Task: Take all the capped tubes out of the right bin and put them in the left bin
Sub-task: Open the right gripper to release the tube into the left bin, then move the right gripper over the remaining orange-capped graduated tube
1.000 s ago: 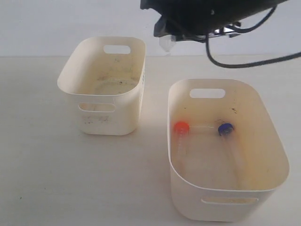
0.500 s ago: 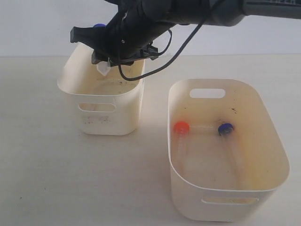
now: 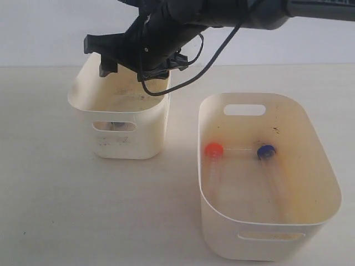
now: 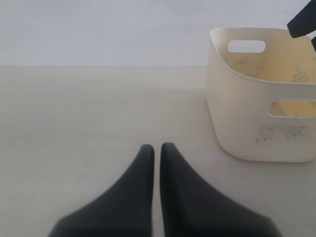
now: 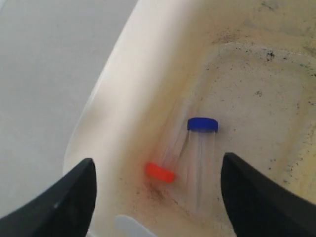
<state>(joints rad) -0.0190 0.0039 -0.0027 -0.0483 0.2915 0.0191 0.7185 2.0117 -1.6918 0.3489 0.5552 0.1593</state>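
Note:
My right gripper (image 3: 128, 72) (image 5: 158, 160) reaches across and hovers over the left bin (image 3: 119, 144), open with nothing between its fingers. Below it, on that bin's speckled floor, lie two capped tubes, both blurred: one with a blue cap (image 5: 202, 124) and one with an orange-red cap (image 5: 159, 172). The right bin (image 3: 266, 244) holds two more tubes, one orange-red capped (image 3: 213, 149) and one blue capped (image 3: 266, 151). My left gripper (image 4: 153, 146) is shut and empty, low over the table, beside the left bin (image 4: 256, 123). It is out of the exterior view.
The right arm and its black cable (image 3: 211, 55) hang across the back of the scene above the left bin. One of its fingers (image 4: 303, 22) shows over that bin's rim. A pale blurred shape (image 5: 131, 227) sits at the frame's edge.
The right arm carried a blue-capped tube from the back right to above the left bin. Its jaws have since opened and the tube now lies in that bin.

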